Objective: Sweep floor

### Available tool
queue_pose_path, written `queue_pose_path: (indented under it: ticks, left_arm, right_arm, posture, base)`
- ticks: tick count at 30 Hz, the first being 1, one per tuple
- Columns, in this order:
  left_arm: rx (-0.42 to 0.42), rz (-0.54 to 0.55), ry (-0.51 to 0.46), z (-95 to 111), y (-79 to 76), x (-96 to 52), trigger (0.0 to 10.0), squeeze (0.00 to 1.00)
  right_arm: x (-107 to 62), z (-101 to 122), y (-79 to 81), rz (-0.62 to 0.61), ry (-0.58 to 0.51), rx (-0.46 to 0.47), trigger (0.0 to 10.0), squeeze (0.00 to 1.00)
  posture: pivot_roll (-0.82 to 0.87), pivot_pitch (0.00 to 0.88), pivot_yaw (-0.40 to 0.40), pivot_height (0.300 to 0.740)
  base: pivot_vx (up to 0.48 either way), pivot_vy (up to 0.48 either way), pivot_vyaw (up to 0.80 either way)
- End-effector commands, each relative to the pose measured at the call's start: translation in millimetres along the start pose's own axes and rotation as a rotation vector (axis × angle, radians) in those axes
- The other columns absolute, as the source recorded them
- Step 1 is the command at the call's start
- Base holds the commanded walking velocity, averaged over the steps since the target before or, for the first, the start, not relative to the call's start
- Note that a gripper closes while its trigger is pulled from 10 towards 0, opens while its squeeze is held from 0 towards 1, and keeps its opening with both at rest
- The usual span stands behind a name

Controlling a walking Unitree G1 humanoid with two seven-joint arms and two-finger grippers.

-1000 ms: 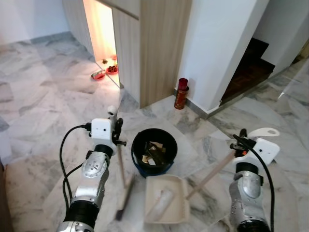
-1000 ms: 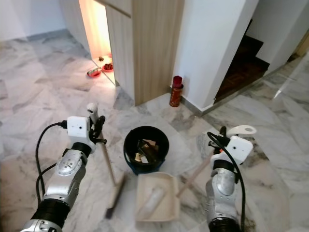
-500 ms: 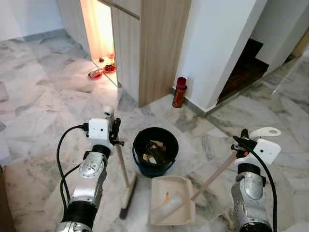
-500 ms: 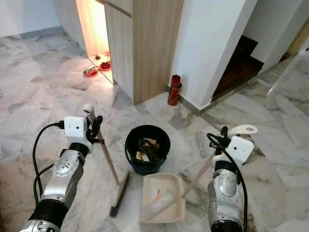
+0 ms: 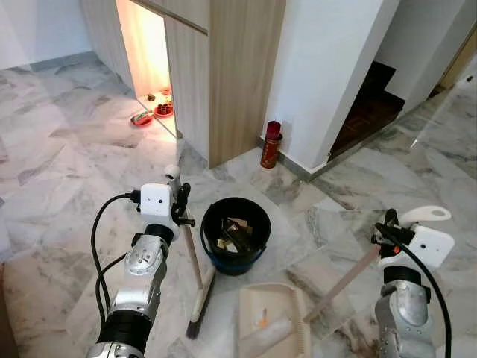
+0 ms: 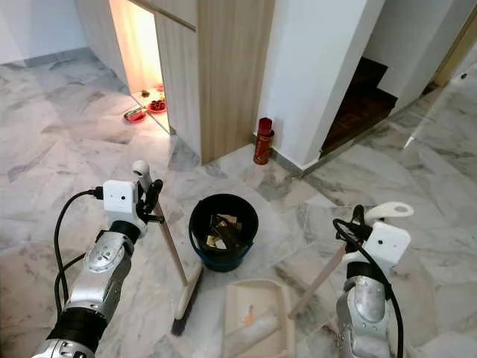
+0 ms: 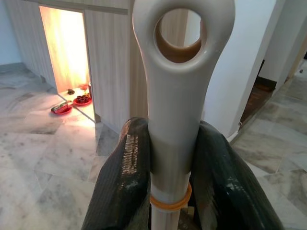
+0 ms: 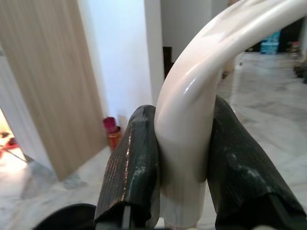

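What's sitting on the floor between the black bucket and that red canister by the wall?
Nothing: in the left eye view, bare marble floor runs from the black bucket to the red canister.

Upright broom (image 5: 195, 277) beside beige dustpan (image 5: 274, 324) on marble floor (image 5: 67, 156).

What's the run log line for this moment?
left gripper: shut on broom | right gripper: shut on dustpan | black bin: beyond dustpan, holds debris

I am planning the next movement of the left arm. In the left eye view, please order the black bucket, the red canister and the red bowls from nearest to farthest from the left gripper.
From the left gripper, shut on the broom:
1. Black bucket, on the floor just to its right.
2. Red canister, farther ahead, against the white wall.
3. Red bowls, farthest, in the lit alcove ahead.
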State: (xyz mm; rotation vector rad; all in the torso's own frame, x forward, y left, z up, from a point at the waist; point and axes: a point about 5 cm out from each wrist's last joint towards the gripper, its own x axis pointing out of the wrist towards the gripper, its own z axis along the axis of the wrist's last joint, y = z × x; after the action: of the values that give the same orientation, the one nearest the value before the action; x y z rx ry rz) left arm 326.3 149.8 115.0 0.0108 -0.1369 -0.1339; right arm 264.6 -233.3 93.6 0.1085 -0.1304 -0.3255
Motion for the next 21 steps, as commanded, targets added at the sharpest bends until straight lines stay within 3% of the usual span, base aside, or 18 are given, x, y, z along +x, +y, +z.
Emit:
queue_pose_path:
  ticks: [1, 6, 10, 21]
  left_arm:
    - [0.010, -0.010, -0.021, 7.0, -1.0, 5.3, 10.0, 0.00]
    - [0.011, -0.017, -0.018, 6.6, -2.4, 5.7, 10.0, 0.00]
    - [0.014, -0.019, -0.016, 6.6, -2.3, 5.8, 10.0, 0.00]
    - [0.014, -0.024, -0.021, 6.4, -4.8, 6.3, 10.0, 0.00]
  right_arm:
    - [3.2, 22.5, 2.0, 0.006, -0.070, 0.068, 10.0, 0.00]
    - [7.0, 48.6, 8.8, 0.023, -0.092, 0.134, 10.0, 0.00]
    - [9.4, 66.5, 17.8, 0.076, -0.113, 0.133, 10.0, 0.00]
    - [23.3, 118.4, 37.6, 0.101, -0.267, 0.217, 10.0, 0.00]
  posture:
    - [0.20, 0.024, -0.060, 0.740]
    - [0.19, 0.023, -0.057, 0.740]
    - [0.19, 0.023, -0.058, 0.740]
    - [0.20, 0.018, -0.059, 0.740]
  base:
    - [0.000, 0.000, 0.00]
    - [0.000, 0.000, 0.00]
    - [0.000, 0.000, 0.00]
    - [0.000, 0.000, 0.00]
